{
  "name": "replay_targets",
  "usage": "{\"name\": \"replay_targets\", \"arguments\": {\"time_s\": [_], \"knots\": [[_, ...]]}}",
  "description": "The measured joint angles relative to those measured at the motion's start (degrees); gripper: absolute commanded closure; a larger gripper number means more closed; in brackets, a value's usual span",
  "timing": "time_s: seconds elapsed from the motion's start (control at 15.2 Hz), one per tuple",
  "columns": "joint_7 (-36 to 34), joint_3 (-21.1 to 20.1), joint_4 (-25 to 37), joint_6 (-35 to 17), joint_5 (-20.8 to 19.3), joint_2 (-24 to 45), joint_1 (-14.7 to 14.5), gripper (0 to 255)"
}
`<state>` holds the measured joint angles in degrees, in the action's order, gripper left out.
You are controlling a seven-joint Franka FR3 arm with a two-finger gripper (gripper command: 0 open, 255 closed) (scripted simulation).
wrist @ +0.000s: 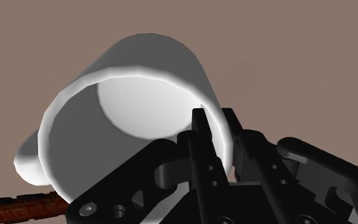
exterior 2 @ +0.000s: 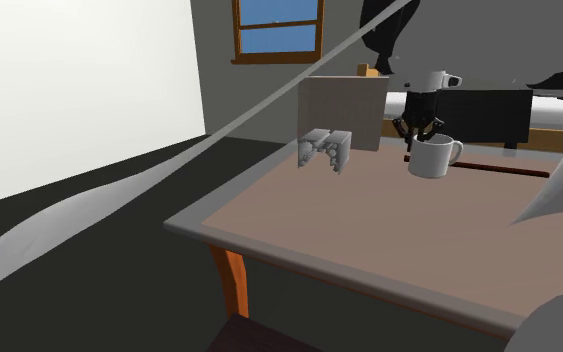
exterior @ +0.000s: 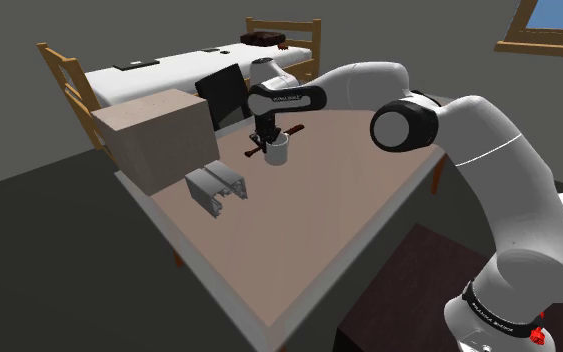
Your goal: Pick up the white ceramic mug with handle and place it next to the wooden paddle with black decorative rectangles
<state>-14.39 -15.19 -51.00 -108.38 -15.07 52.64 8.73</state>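
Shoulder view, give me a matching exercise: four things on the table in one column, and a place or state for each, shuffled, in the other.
1. white mug
2. tan box
3. grey channel piece
4. reddish-brown paddle

A. lies flat right beside the mug
B. rim clasped between the fingers
C. stands at the left end of the table
D. lies just in front of the box

Pairs: 1-B, 2-C, 3-D, 4-A.
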Motion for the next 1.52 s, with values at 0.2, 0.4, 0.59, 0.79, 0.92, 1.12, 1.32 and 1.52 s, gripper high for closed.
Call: {"name": "replay_targets", "arguments": {"time_s": [0.2, 0.4, 0.59, 0.79, 0.92, 1.12, 1.32, 1.52], "knots": [[-0.1, 0.0, -0.4, -0.4, 0.0, 0.0, 0.0, 255], [-0.1, 0.0, -0.5, -0.5, 0.0, 0.0, 0.1, 255], [-0.1, 0.0, -0.4, -0.5, 0.0, 0.0, 0.1, 0], [-0.1, 0.0, -0.4, -0.5, 0.0, 0.0, 0.1, 0], [-0.1, 0.0, 0.0, 0.2, 0.0, -0.3, -0.1, 0], [0.1, -0.2, 2.8, 4.1, 0.3, -1.5, -0.6, 0], [0.4, -0.3, 3.4, 5.1, 0.4, -1.9, -0.4, 0], [0.4, -0.3, 3.5, 5.3, 0.4, -1.9, -0.5, 0]]}}
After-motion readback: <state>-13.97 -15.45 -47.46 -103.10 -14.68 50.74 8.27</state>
